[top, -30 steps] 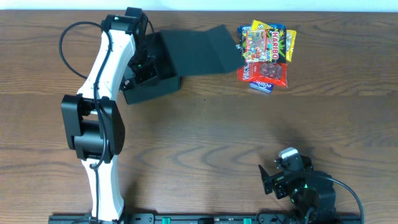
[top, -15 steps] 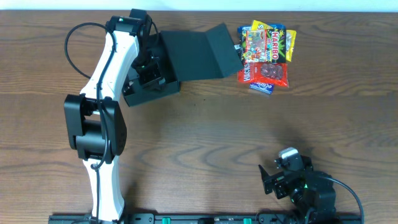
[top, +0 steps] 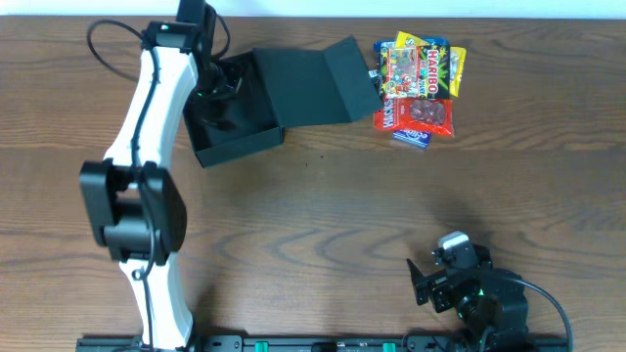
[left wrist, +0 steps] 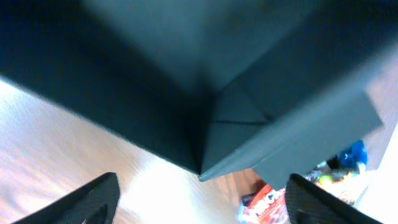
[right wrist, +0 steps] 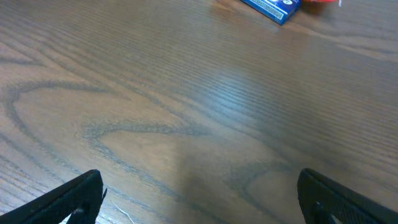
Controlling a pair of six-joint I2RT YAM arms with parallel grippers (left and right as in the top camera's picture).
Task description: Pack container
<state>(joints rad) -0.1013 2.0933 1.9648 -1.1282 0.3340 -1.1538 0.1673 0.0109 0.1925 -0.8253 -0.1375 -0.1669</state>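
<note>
Left jaws: spread wide, one fingertip (left wrist: 93, 200) at each lower side of the wrist view; nothing held between them.
Left jaws, position: hanging over the far left part of the container (top: 245, 122) and pointing down at it. One of its corners (left wrist: 249, 74) fills the wrist view just past the tips. Whether they touch it cannot be told.
Left arm (top: 152, 108): white links with black joints. It reaches from the near edge of the counter (top: 342, 215) to the container's left side and hides part of that wall.
Right jaws: spread wide, fingertips (right wrist: 74, 198) in the bottom corners of the wrist view; nothing held, only bare wood between them.
Right arm (top: 479, 293): black, folded low at the near right of the counter, well apart from the container.
Container: dark grey-green square box, matte. It stands at the far side of the counter, left of centre, turned slightly askew to the counter's edge, with its open top up.
Lid (top: 313, 83): flap hinged on the container's right side, thrown open and lying out to the right.
Sweet packets (top: 419, 88): small overlapping pile just beside the lid's right edge, on the far side of the counter. Yellow packets lie farthest back, a red one is in front of them, and a blue one (right wrist: 273, 7) is nearest.
Counter: brown wood grain.
</note>
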